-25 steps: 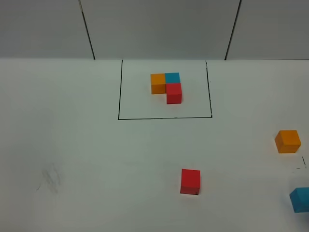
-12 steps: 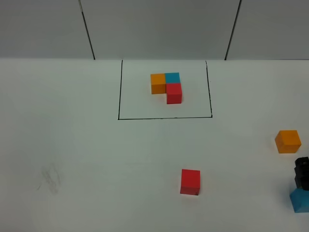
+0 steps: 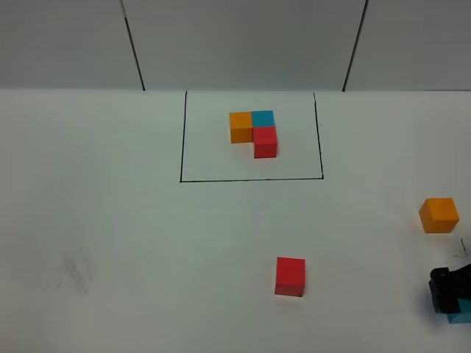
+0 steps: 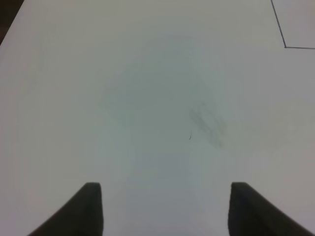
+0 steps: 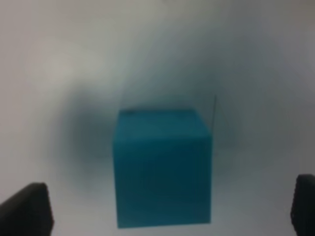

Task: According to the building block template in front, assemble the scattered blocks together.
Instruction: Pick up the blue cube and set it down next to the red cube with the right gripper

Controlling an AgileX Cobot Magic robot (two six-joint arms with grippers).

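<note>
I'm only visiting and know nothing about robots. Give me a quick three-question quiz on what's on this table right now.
1. True or false: the right pincer is open, with the blue cube between its fingertips.
2. In the high view, which loose cube lies farthest left? A) red cube B) orange cube C) blue cube
3. How many cubes form the framed template?
Key: 1 true; 2 A; 3 three.
</note>
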